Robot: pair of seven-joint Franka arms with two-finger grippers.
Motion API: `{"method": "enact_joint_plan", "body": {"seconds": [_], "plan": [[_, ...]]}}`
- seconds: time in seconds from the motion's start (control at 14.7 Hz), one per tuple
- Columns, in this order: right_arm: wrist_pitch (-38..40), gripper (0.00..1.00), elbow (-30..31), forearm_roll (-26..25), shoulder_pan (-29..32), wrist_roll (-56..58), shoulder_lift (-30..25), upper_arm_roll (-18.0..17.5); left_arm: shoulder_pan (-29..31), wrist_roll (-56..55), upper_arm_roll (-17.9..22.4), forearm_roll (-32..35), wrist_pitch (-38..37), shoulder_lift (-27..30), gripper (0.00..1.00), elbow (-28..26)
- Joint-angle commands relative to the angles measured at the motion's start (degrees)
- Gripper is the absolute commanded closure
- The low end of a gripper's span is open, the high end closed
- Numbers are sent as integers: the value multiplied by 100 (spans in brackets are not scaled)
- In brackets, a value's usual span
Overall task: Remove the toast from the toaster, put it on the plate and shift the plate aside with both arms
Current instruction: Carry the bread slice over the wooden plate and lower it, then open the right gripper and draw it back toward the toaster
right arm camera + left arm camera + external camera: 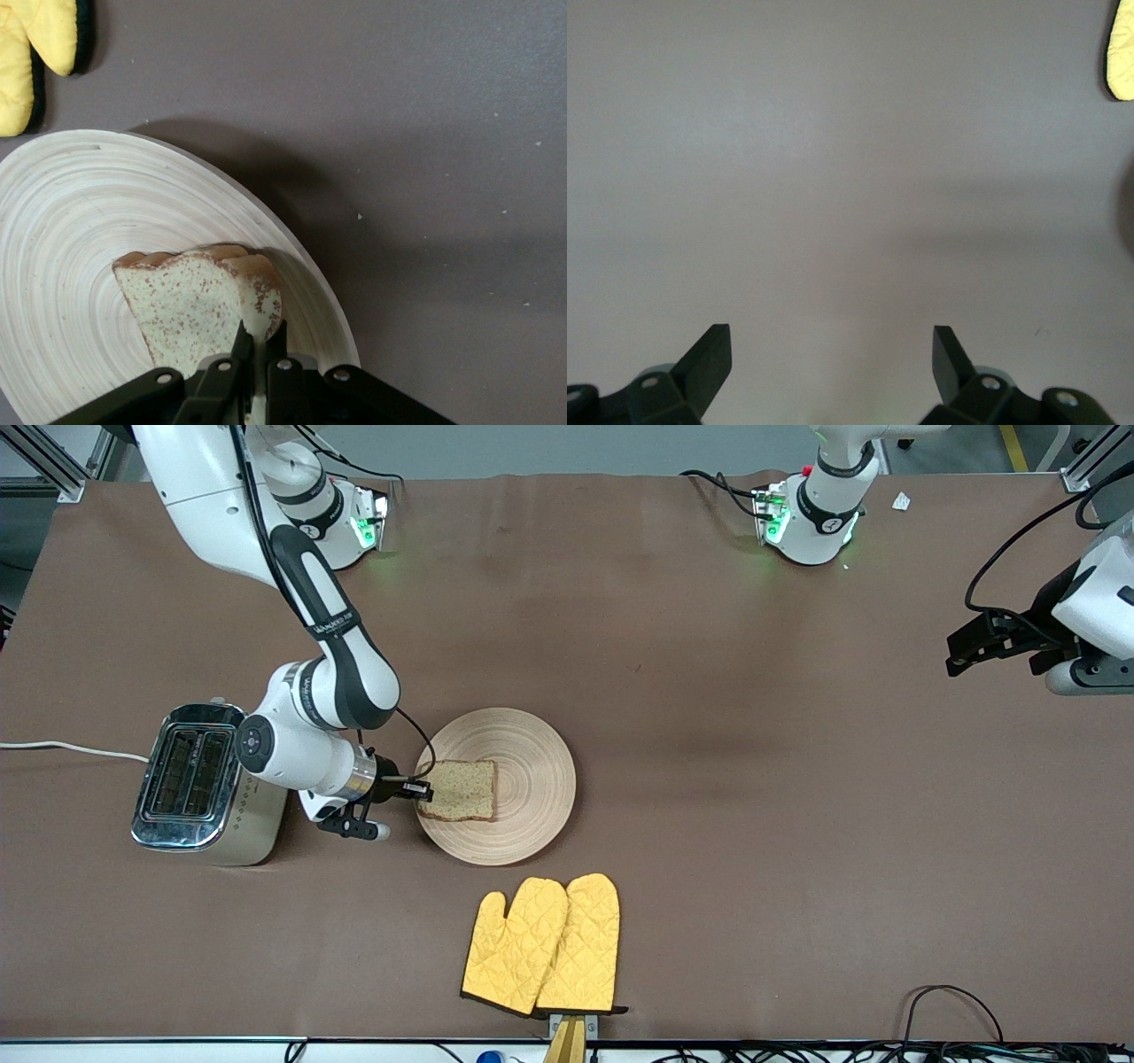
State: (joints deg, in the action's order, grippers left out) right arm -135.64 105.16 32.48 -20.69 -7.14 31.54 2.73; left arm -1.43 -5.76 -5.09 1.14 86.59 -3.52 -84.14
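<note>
The toast [461, 789], a speckled light brown slice with a darker crust, lies on the round pale wooden plate [532, 779] in the middle of the table. My right gripper [423, 790] is shut on the toast's edge at the plate's rim, on the toaster's side. In the right wrist view the toast [190, 301] sits on the plate [62, 230] with its edge pinched in my right gripper [260, 335]. My left gripper [961, 651] waits in the air at the left arm's end of the table; the left wrist view shows it open [833, 341] over bare table.
A silver two-slot toaster [199, 784] stands beside the plate toward the right arm's end, with a white cord. Two yellow quilted oven mitts [545, 943] lie nearer to the front camera than the plate. Cables run along the table's near edge.
</note>
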Motion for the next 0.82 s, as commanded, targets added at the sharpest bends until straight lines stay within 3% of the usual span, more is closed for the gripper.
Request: {"method": "enact_joint_plan", "body": {"seconds": [0.0, 0.07, 0.2, 0.75], "plan": [[3, 52, 163, 30, -40, 64, -156, 140, 12, 57, -9, 9, -63, 9, 0, 82], [3, 39, 163, 30, -32, 73, -165, 149, 12, 66, -1, 9, -63, 9, 0, 82], [99, 0, 163, -197, -31, 73, -183, 289, 12, 66, -9, 9, -72, 9, 0, 82], [529, 0, 154, -1516, -32, 2, -832, 807, 20, 57, -1, -43, -63, -61, 0, 74]]}}
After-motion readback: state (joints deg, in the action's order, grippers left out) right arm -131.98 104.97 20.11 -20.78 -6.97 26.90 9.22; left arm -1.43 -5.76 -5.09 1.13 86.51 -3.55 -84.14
